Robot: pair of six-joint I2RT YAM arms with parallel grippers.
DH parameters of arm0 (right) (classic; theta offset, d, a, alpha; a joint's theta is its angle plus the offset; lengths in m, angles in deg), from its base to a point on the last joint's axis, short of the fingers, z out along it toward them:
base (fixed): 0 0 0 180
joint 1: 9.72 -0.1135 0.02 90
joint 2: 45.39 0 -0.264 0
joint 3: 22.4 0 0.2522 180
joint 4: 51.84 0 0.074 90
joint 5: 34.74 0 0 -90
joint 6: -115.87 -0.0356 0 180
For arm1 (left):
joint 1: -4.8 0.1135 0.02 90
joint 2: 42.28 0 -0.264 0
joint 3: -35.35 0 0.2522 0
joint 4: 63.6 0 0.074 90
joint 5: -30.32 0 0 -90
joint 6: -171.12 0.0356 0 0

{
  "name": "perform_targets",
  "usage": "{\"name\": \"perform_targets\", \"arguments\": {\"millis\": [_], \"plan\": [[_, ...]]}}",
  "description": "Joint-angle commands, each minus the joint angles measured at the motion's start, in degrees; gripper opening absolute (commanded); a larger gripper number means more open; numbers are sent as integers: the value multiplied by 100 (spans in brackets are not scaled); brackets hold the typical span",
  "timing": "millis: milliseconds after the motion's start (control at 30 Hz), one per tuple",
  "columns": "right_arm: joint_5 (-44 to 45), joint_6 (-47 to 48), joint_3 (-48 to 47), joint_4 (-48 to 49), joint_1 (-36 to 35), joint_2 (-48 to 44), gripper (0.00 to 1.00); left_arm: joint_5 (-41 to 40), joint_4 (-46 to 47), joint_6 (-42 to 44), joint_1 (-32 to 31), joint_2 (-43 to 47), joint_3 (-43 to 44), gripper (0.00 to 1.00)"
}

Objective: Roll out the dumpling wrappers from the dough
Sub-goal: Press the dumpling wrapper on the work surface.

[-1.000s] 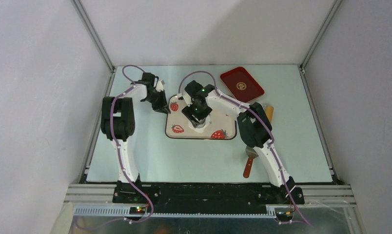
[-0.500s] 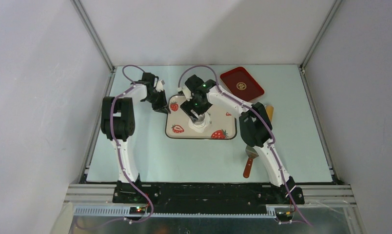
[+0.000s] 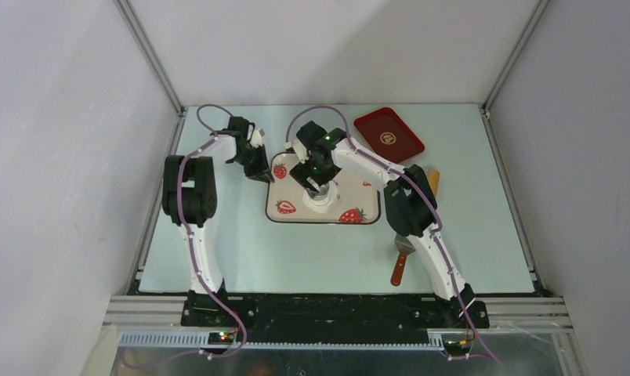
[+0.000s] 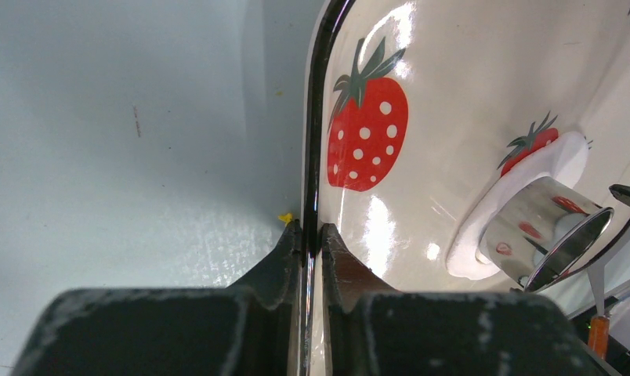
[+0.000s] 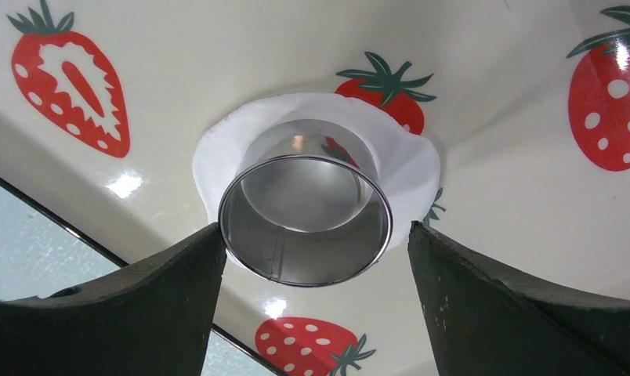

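Dough point(image 5: 410, 168) is flattened to a thin white sheet with an uneven edge. It lies on the strawberry tray point(image 3: 296, 213), mid-width and toward the tray's near edge, partly over one strawberry print. The flattening looks done for this piece, judging by its thinness.

A silvery ring cutter point(image 5: 305, 211) stands upright on the sheet, and dough shows all round it. I can't tell whether it has cut through. No trimmed round lies free of the sheet, and no other lump is in view. Left to do, by my read: lift the cutter, separate the round, clear the scrap ring.

Right pincer point(image 5: 313, 235) is released. Its jaws stand wide on either side of the cutter; one finger is at or nearly at the rim, the other clearly apart. It grasps nothing.

Left pincer point(image 4: 310, 235) is clenched on the tray's black rim at the tray's left edge. It looks to be steadying the tray.

Around:
- Red tray point(image 3: 388, 135) sits near the far right part of the table point(image 3: 312, 258), apart from the strawberry tray.
- A wooden stick point(image 3: 432, 182), likely the rolling pin, lies right of the strawberry tray, mostly hidden by the right arm.
- A red-handled scraper point(image 3: 399, 265) lies on the table nearer the right arm's base.

In the way:
- The cutter sits on the dough, so the sheet can't be reached until it's lifted.
- The right arm overhangs the stick.
- Soft dough may stick inside the cutter or to the glossy tray.
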Motion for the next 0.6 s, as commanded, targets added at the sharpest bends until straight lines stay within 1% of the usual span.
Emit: {"name": "perform_targets", "arguments": {"millis": [0,67,367,433,467,500,533,567], "plan": [[159,77,-44,-41,-71,-358,89,-426,4,121,-19,87,-111,0],[198,62,-23,-2,-94,-361,89,-423,6,122,-23,83,-107,0],[246,86,-43,90,-178,-384,80,-420,10,126,-25,80,-120,0],[259,92,-53,97,-185,-377,76,-418,2,126,-24,76,-117,0],[274,93,-54,97,-186,-373,71,-424,6,126,-20,76,-117,0],[284,101,-54,95,-188,-368,68,-425,8,126,-20,76,-114,0],[313,102,-54,92,-192,-364,58,-426,7,130,-24,71,-118,0],[325,114,-54,96,-194,-361,53,-426,9,133,-20,68,-115,0]]}}
